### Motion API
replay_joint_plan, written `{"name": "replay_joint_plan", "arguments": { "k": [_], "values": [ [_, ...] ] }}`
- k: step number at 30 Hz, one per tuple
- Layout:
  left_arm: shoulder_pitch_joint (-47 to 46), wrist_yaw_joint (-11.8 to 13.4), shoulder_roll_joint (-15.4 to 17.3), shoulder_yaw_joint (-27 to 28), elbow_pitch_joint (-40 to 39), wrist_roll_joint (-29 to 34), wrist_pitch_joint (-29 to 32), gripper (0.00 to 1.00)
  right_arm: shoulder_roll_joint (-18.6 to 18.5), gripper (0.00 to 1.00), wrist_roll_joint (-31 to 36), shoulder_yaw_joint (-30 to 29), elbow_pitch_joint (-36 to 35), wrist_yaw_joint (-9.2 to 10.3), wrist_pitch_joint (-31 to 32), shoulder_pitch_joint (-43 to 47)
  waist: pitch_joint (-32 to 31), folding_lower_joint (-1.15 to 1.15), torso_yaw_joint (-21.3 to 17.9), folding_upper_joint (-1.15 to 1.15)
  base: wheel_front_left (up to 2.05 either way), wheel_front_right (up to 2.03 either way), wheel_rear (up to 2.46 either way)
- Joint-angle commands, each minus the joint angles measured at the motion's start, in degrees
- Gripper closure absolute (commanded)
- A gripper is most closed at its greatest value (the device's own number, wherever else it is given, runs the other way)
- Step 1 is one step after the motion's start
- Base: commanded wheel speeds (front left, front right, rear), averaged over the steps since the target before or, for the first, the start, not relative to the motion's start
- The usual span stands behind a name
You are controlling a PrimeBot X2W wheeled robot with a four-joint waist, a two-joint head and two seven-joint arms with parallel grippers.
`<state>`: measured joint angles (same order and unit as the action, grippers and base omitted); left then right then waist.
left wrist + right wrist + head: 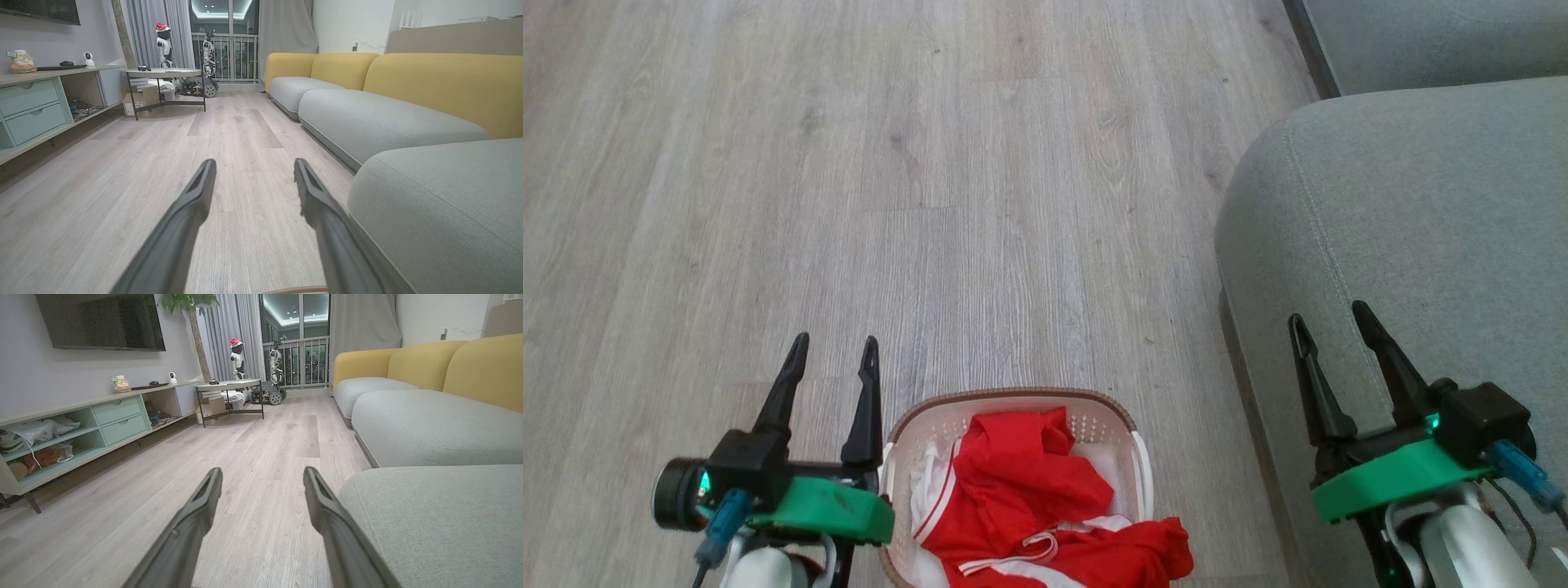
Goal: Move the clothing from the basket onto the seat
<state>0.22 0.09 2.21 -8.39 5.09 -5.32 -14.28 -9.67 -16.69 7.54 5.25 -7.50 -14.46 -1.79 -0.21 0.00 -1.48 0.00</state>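
While spread wide and empty: left gripper beside cream perforated basket of bright red white-striped clothing, right gripper over grey-green fabric seat.

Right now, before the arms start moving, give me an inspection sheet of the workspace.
Surface: pale wood floor, the basket standing on it.
Job's things: red clothing heaped in the basket, one piece spilling over its right edge; grey seat to its right, nothing on the part in view.
Clutter: bags on the shelf unit; box under the round table.
Hands: left hand and right hand open, holding nothing.
Cables: blue plugs at both wrists; dark wires by the right one.
Surroundings: yellow-backed sofa, wall television, curtains.
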Motion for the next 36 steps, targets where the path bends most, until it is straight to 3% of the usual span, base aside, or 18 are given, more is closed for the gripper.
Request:
{"name": "replay_joint_plan", "arguments": {
  "k": [1,13,36],
  "values": [
    [-2.75,0.28,0.66,1.97,-2.13,-0.28,-0.72,0.0,-1.13,0.0,-0.02,1.02,-2.01,0.01,-0.53,-2.7,-0.01,0.0,-0.02,0.0,0.0,0.0,0.0],
    [-3.28,0.34,0.66,1.75,-1.98,-1.24,-0.72,0.0,-2.31,0.0,-0.87,0.82,-2.43,0.01,-0.53,-3.68,2.11,0.0,-1.56,0.0,0.0,0.0,0.0],
    [-14.52,2.02,0.66,-2.71,5.45,-2.32,-0.72,0.0,-4.46,0.0,-4.8,0.0,-6.51,0.01,-0.54,-14.42,20.07,0.0,-6.57,0.0,0.0,0.0,0.0]
  ]
}}
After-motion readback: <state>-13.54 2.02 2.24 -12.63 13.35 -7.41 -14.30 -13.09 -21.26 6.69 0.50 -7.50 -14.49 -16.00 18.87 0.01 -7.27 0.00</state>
